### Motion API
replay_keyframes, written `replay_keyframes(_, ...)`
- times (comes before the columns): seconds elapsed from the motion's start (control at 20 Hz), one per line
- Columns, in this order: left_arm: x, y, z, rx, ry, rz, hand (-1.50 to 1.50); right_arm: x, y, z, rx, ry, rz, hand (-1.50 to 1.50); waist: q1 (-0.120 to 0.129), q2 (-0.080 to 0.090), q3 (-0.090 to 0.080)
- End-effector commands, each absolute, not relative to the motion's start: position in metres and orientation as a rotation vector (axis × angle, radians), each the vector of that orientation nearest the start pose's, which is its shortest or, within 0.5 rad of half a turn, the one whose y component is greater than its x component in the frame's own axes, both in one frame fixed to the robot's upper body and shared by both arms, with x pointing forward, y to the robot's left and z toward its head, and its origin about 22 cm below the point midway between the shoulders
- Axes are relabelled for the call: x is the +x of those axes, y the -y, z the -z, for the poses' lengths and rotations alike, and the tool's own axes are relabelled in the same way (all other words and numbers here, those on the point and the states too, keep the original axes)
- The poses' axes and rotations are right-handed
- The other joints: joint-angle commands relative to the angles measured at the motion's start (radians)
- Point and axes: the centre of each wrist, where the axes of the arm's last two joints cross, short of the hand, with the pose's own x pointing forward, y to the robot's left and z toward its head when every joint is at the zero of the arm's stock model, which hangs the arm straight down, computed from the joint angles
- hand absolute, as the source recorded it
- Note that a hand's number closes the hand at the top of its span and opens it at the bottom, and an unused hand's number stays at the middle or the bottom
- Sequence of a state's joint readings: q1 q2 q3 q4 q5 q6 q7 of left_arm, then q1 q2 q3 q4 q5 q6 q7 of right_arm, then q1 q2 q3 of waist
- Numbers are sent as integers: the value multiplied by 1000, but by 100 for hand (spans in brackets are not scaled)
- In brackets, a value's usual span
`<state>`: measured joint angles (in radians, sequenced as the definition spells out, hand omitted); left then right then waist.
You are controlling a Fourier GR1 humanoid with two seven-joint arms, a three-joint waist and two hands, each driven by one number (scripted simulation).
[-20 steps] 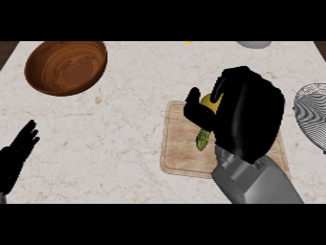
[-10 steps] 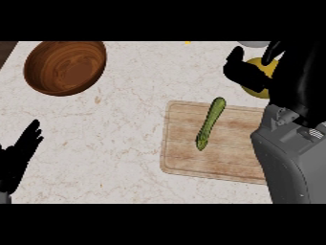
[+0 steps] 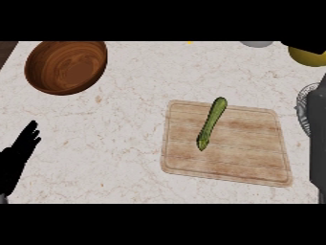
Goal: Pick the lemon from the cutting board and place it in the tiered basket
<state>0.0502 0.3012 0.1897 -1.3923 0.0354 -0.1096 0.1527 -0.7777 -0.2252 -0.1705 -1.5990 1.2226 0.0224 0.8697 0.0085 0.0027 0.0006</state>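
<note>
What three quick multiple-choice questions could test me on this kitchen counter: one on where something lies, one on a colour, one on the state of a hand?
1. Where does the long green vegetable lie?
A. In the wooden bowl
B. On the cutting board
C. On the bare counter

2. What colour is the lemon?
A. Yellow
B. Red
C. White

3. How is the left hand?
A. Curled round the lemon
C. Pressing the board
B. Open, holding nothing

Answers: 1 B, it rests on the cutting board; 2 A, it shows yellow at the top right; 3 B, its fingers point up at the left edge.
</note>
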Motion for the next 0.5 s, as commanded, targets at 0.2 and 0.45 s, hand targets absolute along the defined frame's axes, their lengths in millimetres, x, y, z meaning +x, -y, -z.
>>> replay_keyframes(0.2,219,-355,20,259,1210,72,0,388,289,-248,-1347,1409,40,150,8,1,0)
replay_keyframes(0.45,237,-349,3,268,1200,67,0,404,315,-251,-1342,1400,40,150,6,1,0)
